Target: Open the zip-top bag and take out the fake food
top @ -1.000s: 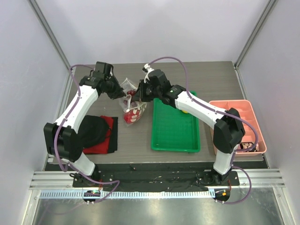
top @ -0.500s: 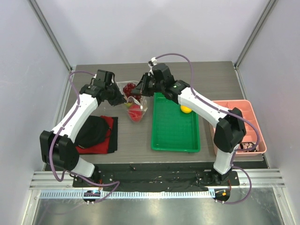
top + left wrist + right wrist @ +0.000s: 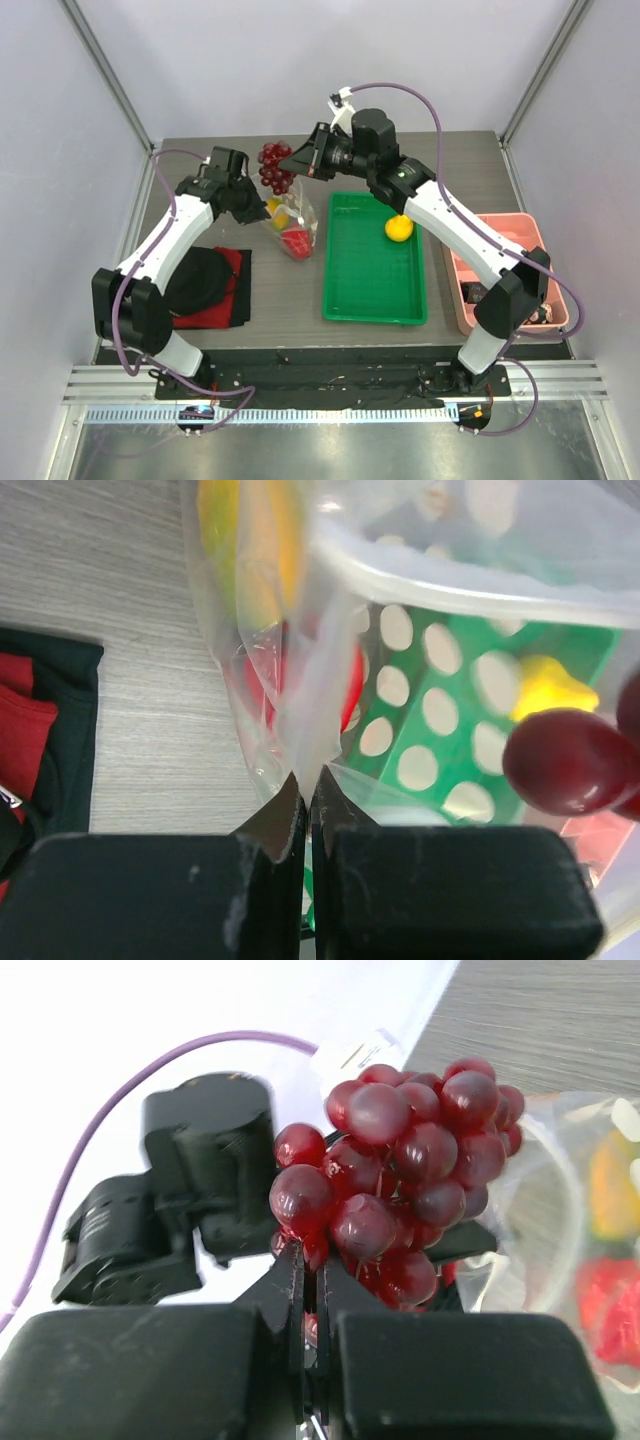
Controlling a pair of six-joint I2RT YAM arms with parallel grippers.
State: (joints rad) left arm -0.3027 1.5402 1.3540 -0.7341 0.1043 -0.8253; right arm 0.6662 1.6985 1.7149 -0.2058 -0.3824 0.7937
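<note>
now logging the left gripper (image 3: 305, 785) with jaws together, pinching a fold of the zip-top bag (image 3: 298, 228) near its mouth and holding it up off the table (image 3: 470, 155). finding the right gripper (image 3: 308, 1260) nearly closed, clamped on the underside of the grape cluster (image 3: 400, 1165); cannot tell whether by a stem or a low grape. placing the cluster just above and behind the bag mouth in the top view, apparently clear of the plastic. seeing through the dotted film a yellow piece (image 3: 278, 212) high in the bag and a glossy red piece (image 3: 295, 240) below it, both inside.

marking a green tray (image 3: 370, 280) flat on the table just to the right of the bag, long axis running near to far, with a yellow-orange ball (image 3: 398, 228) lying toward its far end. judging the tray as the likely drop spot: sits to the robot's right of the cluster and lower, on the right arm's own side, so calls for a short sideways carry and a descent before release.

judging the task part done: bag open, grapes out, two pieces left inside. watching for the cluster brushing the bag rim on the way across, and for the thin pinch on the film slipping.
</note>
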